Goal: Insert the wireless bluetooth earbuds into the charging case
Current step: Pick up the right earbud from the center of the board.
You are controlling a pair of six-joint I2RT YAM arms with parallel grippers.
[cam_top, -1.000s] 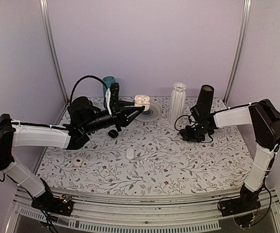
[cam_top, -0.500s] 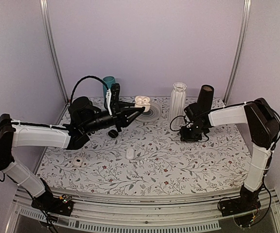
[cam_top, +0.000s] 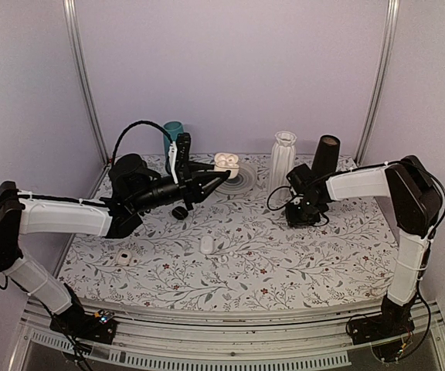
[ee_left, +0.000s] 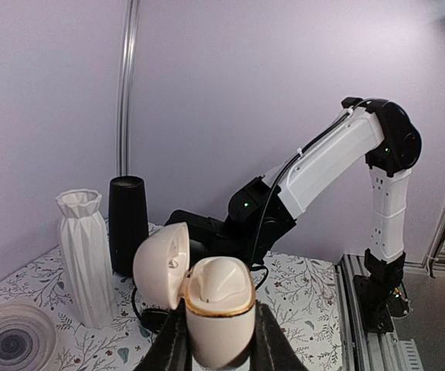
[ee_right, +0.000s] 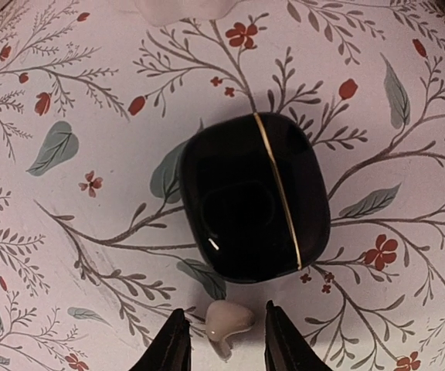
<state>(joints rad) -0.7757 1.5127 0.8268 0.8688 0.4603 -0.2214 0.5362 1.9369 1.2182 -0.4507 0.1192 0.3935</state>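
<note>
The right gripper [cam_top: 300, 214] has slid toward the white vase [cam_top: 283, 164] and sits just in front of it, jaws apart astride a white earbud [ee_right: 226, 319] (not yet pinched) beside a shut black case [ee_right: 253, 197]. Left of the vase, the left gripper [ee_left: 221, 345] stays clamped on the open charging case [ee_left: 216, 305], awaiting it.

The right pincer [cam_top: 296, 218] has slid leftward over the bench [cam_top: 246, 259], nearer the foot of the white vase [cam_top: 283, 162]; its forearm has swung inward; its elbow has drawn left too.
</note>
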